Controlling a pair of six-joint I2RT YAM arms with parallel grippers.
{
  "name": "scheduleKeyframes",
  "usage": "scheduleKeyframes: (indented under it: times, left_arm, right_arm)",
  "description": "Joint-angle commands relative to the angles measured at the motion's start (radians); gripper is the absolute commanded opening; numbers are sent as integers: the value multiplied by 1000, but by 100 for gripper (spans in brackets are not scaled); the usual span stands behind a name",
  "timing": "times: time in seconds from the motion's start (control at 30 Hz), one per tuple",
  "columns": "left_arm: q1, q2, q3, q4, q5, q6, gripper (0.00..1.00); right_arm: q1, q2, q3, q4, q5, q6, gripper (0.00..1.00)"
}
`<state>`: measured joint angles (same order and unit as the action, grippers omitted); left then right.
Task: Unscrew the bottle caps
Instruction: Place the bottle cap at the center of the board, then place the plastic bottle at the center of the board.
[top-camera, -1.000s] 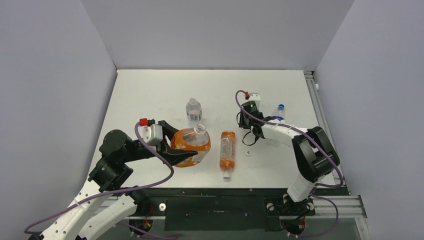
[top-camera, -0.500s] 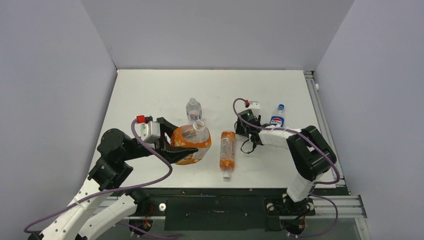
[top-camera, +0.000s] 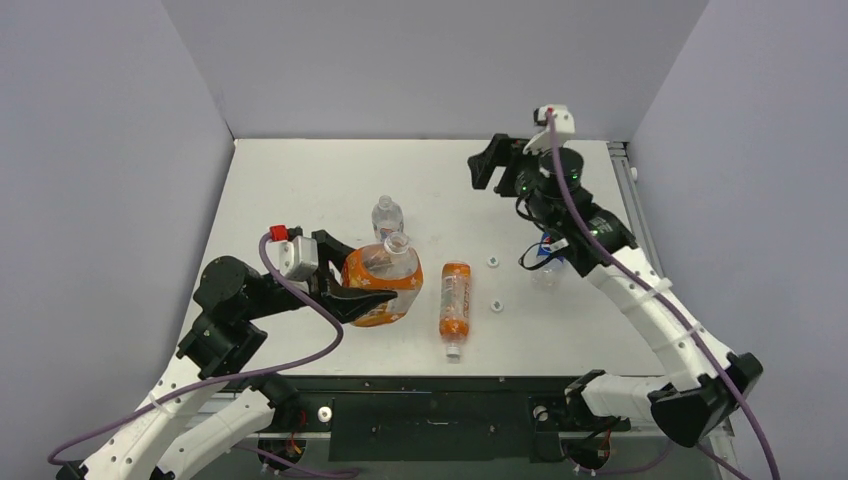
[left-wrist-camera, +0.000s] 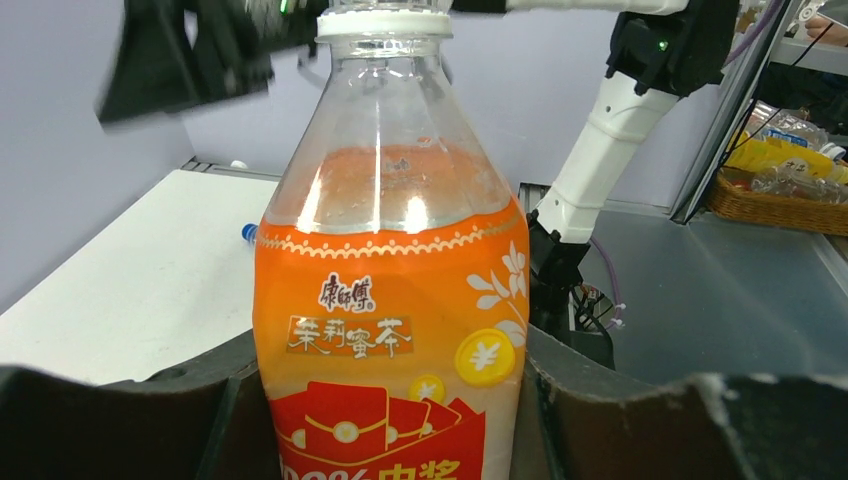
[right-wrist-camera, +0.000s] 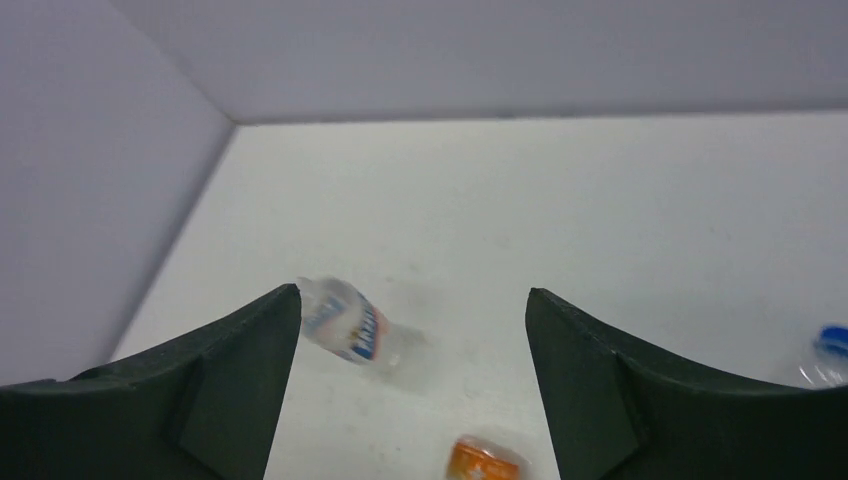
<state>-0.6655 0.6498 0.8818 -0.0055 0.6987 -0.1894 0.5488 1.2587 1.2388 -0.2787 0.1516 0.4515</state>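
My left gripper (top-camera: 372, 288) is shut on the wide orange bottle (top-camera: 382, 283), held upright; its neck (left-wrist-camera: 382, 22) shows no cap. In the left wrist view the fingers (left-wrist-camera: 600, 400) press both sides of the bottle (left-wrist-camera: 390, 300). My right gripper (top-camera: 488, 162) is raised over the far table, open and empty (right-wrist-camera: 412, 300). Two white caps (top-camera: 493, 262) (top-camera: 497, 305) lie loose on the table. The slim orange bottle (top-camera: 455, 298) lies on its side, its white cap (top-camera: 452, 351) on. A clear bottle (top-camera: 387, 217) stands behind the wide one. Another with a blue cap (top-camera: 548, 262) is half hidden by the right arm.
Grey walls close the table (top-camera: 300, 200) on three sides. A metal rail (top-camera: 628, 190) runs along the right edge. The right arm (top-camera: 640, 290) stretches over the table's right side.
My right gripper has lifted from the table beside the slim orange bottle, swung up and back, and opened. A second white cap now lies on the table. The left gripper kept its hold.
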Motion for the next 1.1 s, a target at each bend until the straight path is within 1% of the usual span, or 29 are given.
scheduleKeyframes:
  times: [0.0,0.07,0.13,0.17,0.27,0.37,0.47,0.67,0.83,0.93,1.07]
  left_arm:
    - [6,0,23,68,-27,-28,0]
    - [6,5,21,74,-26,-32,0]
    - [7,10,21,80,-29,-34,0]
    - [7,12,22,83,-31,-36,0]
    - [9,17,24,84,-33,-41,0]
    - [10,22,30,83,-35,-46,0]
    - [12,26,31,87,-37,-52,0]
    - [15,25,32,98,-42,-59,0]
    - [20,25,40,101,-40,-71,0]
    - [22,22,43,101,-40,-72,0]
    - [27,20,53,111,-37,-73,0]
  right_arm:
    - [63,-69,266,-80,-208,-44,78]
    - [115,-70,343,-79,-258,-52,79]
    - [158,-69,384,-48,-322,-39,79]
    - [184,-69,393,-9,-370,-20,80]
    - [243,-68,398,80,-432,6,80]
    - [317,-57,402,121,-494,7,81]
    - [378,-43,407,137,-519,-6,81]
    - [435,-16,403,129,-553,-28,82]
    - [453,-3,402,113,-558,-42,82]
    - [459,5,400,104,-581,-44,78]
    - [470,33,415,35,-597,-65,71]
